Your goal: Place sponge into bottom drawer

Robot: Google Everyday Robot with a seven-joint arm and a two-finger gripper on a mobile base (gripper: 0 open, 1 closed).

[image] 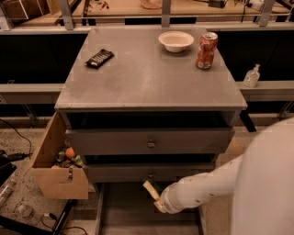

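The grey bench (147, 87) carries a white bowl (176, 41), a red soda can (206, 50) and a black ridged bar (99, 58). A cardboard box (59, 183) sits at its left. The pincer (154, 196) grips the sponge (155, 187) over the open bottom drawer (128, 215).

A grey metal table (147, 82) with drawers stands in the middle, on a speckled floor (25, 193). A tan cardboard box (57, 183) is against its left side, and black cables (18, 137) lie on the floor near it. Behind the table, a long wooden bench (115, 9) crosses the room. Grey ledges (27, 92) run to the left and right, and a clear bottle (251, 76) stands on the right one. The light is dim and warm. The tool (152, 192) is low in front of the table.
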